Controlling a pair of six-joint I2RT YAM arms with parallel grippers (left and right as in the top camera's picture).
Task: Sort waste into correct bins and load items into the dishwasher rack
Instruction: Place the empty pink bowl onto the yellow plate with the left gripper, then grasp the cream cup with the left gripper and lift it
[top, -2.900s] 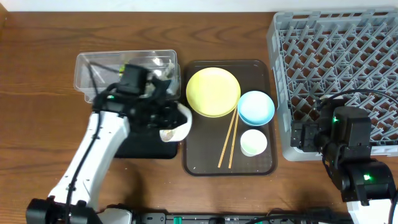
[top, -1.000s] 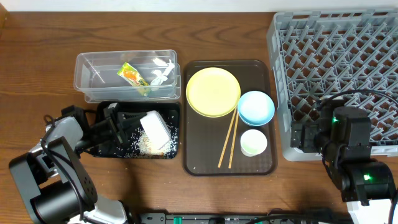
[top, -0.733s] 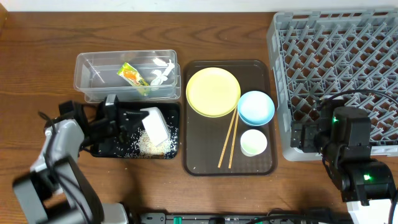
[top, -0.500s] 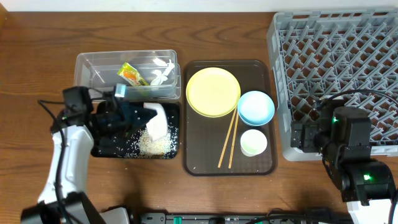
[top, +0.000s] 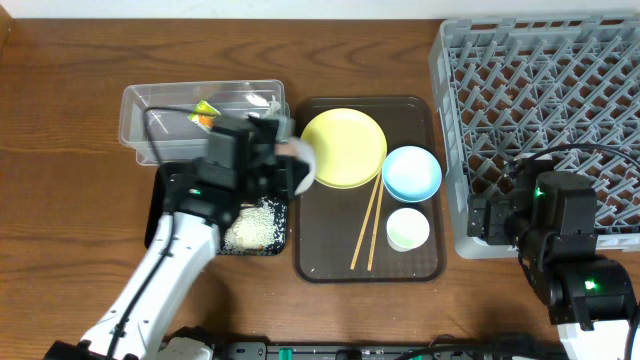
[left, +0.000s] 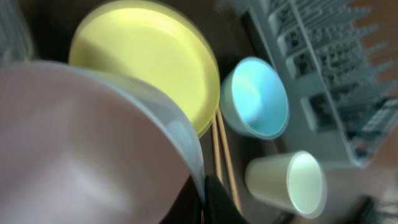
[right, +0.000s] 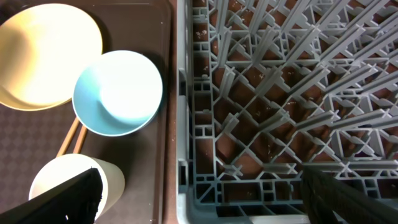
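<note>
Overhead, left gripper (top: 272, 160): clamped on the white bowl (top: 298, 168) (blurred), above where black tray (top: 155, 210) meets brown tray (top: 330, 250).
Overhead, waste: rice (top: 250, 225) in black tray; wrapper (top: 205, 112) in clear tub (top: 140, 125).
Left wrist, finger (left: 217, 202): against the white bowl's rim; yellow plate (left: 149, 56), blue bowl (left: 255, 96), cup (left: 292, 183) beyond.
Right wrist, right gripper (right: 200, 180): fingers wide, empty, over rack (right: 280, 93) edge.

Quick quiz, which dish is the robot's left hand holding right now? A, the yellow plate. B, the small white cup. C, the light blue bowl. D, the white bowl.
D: the left hand is shut on the rim of the white bowl, while the yellow plate, light blue bowl and small white cup all sit on the brown tray.
</note>
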